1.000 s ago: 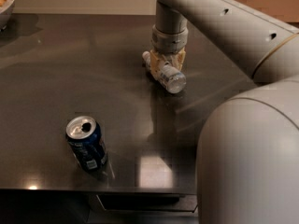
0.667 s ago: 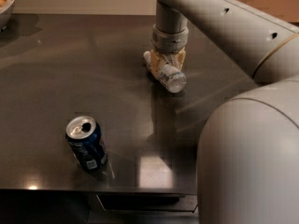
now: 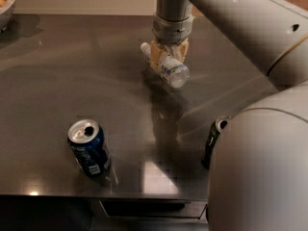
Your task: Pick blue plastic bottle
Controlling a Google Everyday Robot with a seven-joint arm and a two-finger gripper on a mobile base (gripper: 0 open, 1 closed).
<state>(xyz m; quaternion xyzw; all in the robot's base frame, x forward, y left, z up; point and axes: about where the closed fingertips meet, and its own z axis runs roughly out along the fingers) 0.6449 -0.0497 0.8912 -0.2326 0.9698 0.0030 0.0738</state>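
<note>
The blue plastic bottle [image 3: 169, 68] is clear and bluish, with a white cap pointing to the back left and a white label. It lies tilted between the tan fingers [image 3: 155, 57] of my gripper [image 3: 168, 57]. The gripper comes straight down from above at the back middle of the dark table [image 3: 57, 81] and is shut on the bottle. The bottle hangs a little above the tabletop, with its shadow below it.
A dark blue soda can [image 3: 88, 148], opened, stands upright near the front left edge. A dark green can [image 3: 211, 141] stands at the front right, half hidden by my arm's big grey body [image 3: 260, 167]. A bowl [image 3: 5, 6] sits at the far left corner.
The gripper has risen slightly with the bottle in it, so the bottle is now off the tabletop. My arm has shifted and the green can now shows.
</note>
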